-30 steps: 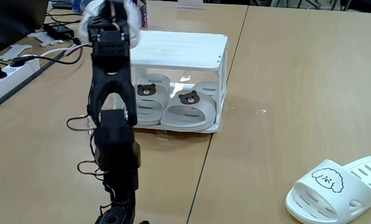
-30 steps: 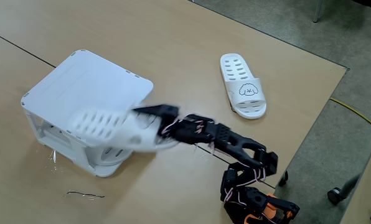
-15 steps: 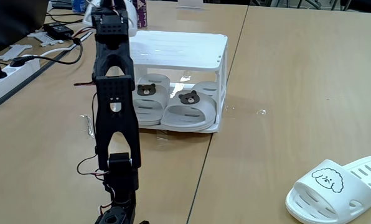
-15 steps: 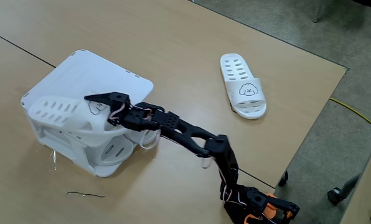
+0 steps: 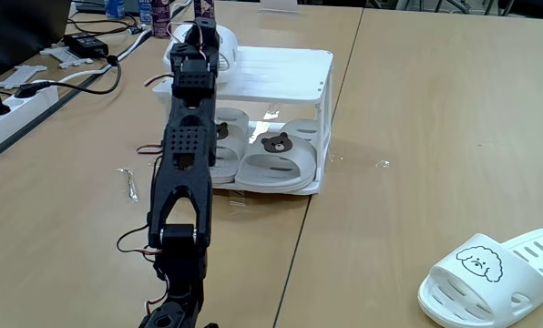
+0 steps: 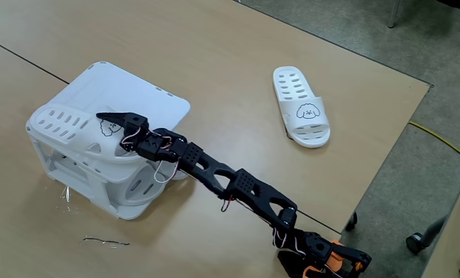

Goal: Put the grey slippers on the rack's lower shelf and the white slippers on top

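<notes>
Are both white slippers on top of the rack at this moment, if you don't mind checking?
No, one white slipper lies on the table, apart from the rack.

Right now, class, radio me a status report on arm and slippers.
Gripper shut on white slipper atop rack. Grey slippers on lower shelf. Second white slipper waits on table, nothing obstructing.

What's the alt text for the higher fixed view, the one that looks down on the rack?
A black robot arm stretches across a wooden table and its gripper holds a white slipper on top of the white rack. A second white slipper lies alone on the table to the right.
</notes>
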